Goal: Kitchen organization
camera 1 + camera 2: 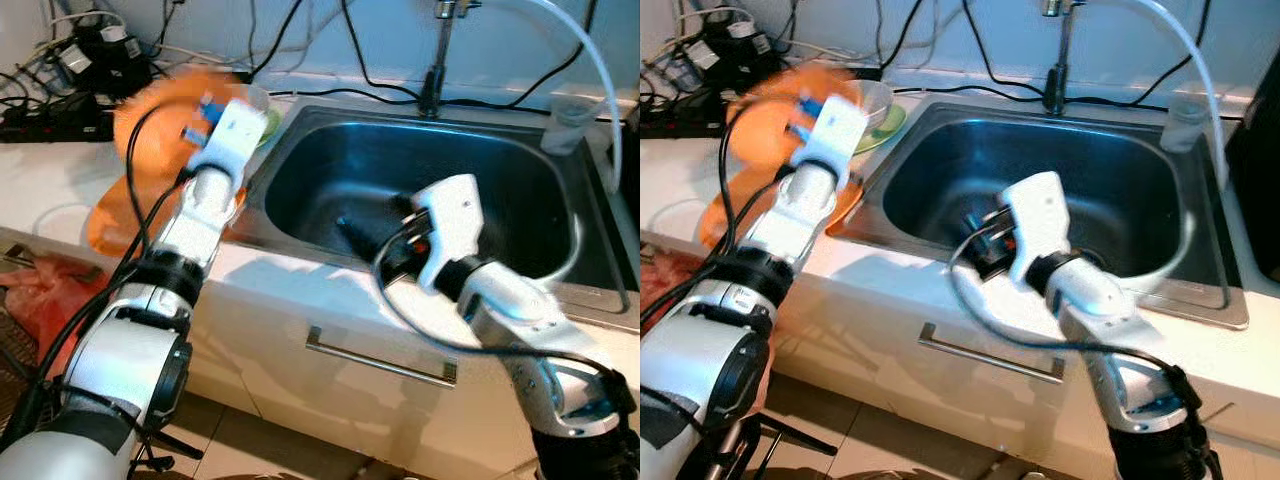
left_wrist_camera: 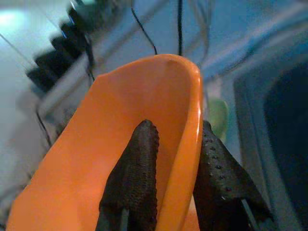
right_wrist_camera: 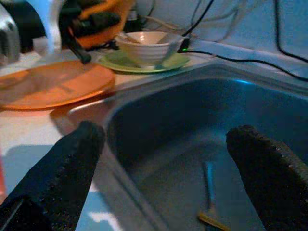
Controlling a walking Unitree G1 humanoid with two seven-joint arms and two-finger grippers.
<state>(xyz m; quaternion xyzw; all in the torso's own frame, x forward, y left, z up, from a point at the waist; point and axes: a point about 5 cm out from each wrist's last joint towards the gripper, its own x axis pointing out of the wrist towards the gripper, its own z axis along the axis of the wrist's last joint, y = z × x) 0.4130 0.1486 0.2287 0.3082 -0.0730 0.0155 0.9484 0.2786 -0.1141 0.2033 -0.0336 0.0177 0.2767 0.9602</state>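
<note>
My left gripper (image 2: 178, 130) is shut on the rim of an orange plate (image 2: 120, 134), one finger inside and one outside. It holds the plate (image 1: 150, 110) tilted above the counter, left of the sink; the plate looks blurred. Below it another orange plate (image 1: 105, 225) lies flat on the counter. A white bowl (image 3: 144, 45) sits on a green plate (image 3: 113, 62) at the sink's back left corner. My right gripper (image 3: 163, 139) is held open above the steel sink's front edge, holding nothing. A thin utensil (image 3: 208, 183) lies on the sink floor.
A faucet (image 1: 437, 60) and white hose (image 1: 590, 60) rise behind the sink. A clear cup (image 1: 568, 125) stands at its back right. Power strips and cables (image 1: 70, 60) crowd the back left counter. A red bag (image 1: 40, 290) hangs low left. A drawer handle (image 1: 380, 360) is below.
</note>
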